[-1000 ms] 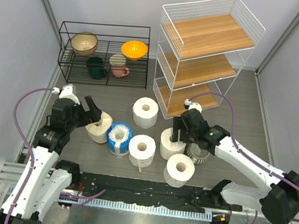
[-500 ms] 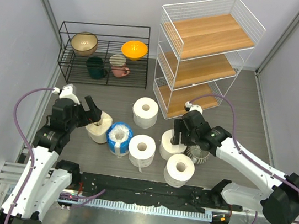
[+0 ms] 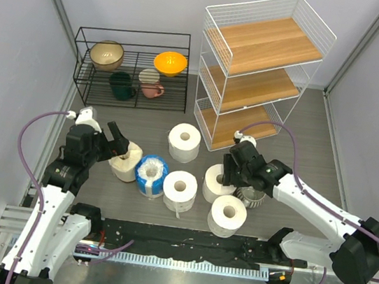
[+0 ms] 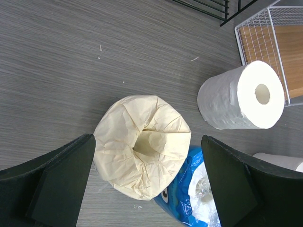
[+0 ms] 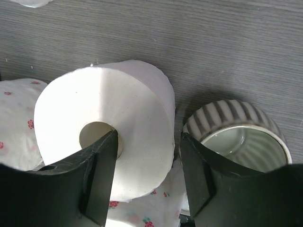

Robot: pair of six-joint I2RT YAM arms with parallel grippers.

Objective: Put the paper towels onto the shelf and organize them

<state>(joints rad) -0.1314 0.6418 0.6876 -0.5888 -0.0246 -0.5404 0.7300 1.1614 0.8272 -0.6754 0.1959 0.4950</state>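
Six paper towels stand on the floor: a cream roll (image 3: 124, 162), a blue-wrapped roll (image 3: 150, 174), and white rolls (image 3: 184, 142), (image 3: 180, 188), (image 3: 216, 182), (image 3: 227, 215). My left gripper (image 3: 118, 147) is open wide, hovering over the cream roll (image 4: 142, 151), one finger on each side. My right gripper (image 3: 232, 172) is open around the wall of a white roll (image 5: 109, 127): one finger (image 5: 102, 165) at its hollow core, the other (image 5: 194, 170) between the roll and the grey ribbed cup (image 5: 236, 137). The white wire shelf (image 3: 260, 67) with three wooden boards stands at the back right, with nothing on its boards.
A low black wire rack (image 3: 133, 67) with bowls and cups stands at the back left. The grey ribbed cup (image 3: 250, 196) stands against the right gripper's roll. Grey walls close both sides. A flower-printed roll (image 5: 142, 210) stands just in front of the right gripper's roll.
My right gripper has moved down and a little right onto the white roll beside the cup. The left arm has not moved.
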